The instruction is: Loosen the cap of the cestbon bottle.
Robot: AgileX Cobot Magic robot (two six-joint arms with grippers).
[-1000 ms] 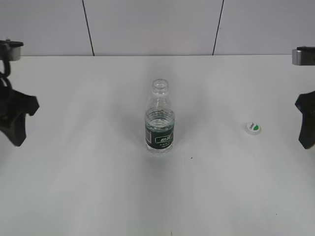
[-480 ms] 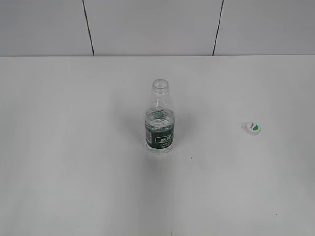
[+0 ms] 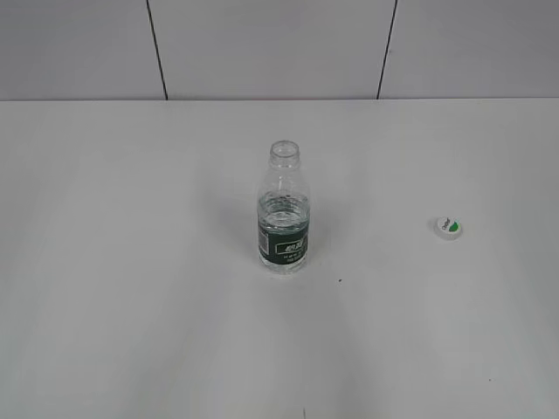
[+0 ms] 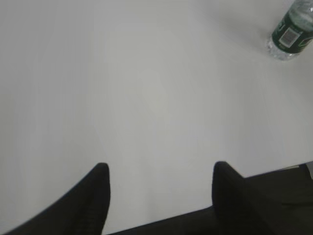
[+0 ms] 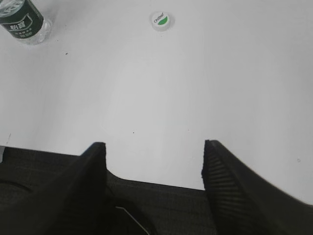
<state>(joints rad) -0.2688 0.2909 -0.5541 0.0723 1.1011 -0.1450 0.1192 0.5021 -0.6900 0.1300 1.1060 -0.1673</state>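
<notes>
Bottle position: the small clear plastic cestbon bottle (image 3: 284, 209) with ribbed shoulders and a dark green label band stands upright near the middle of the plain white bench (image 3: 131, 305). Its neck is open, threads bare. Some water appears to sit inside, level roughly at the top of the label, though the clear plastic makes this hard to read.

Cap position: the small round white plastic screw cap (image 3: 447, 228), green leaf mark facing up, lies flat on the bench, well apart from the bottle and to its right in the exterior view. It touches nothing else.

Exterior view shows neither arm; only bottle, cap and the pale panelled wall (image 3: 262, 44) with two dark vertical seams behind the bench.

Left wrist view: left end effector (image 4: 159, 171) is spread, two dark fingers (image 4: 98, 191) wide apart over bare bench near its front edge, nothing between them. The bottle's base and label show at the upper right corner, well apart from the fingers.

Right wrist view: right end effector (image 5: 151, 154) is likewise spread, ribbed dark fingers (image 5: 222, 171) apart with nothing between. The cap sits near the top centre of this view, the bottle's lower part at the top left corner; both are well apart from the fingers. A tiny dark speck (image 5: 66, 53) marks the bench near the bottle.
</notes>
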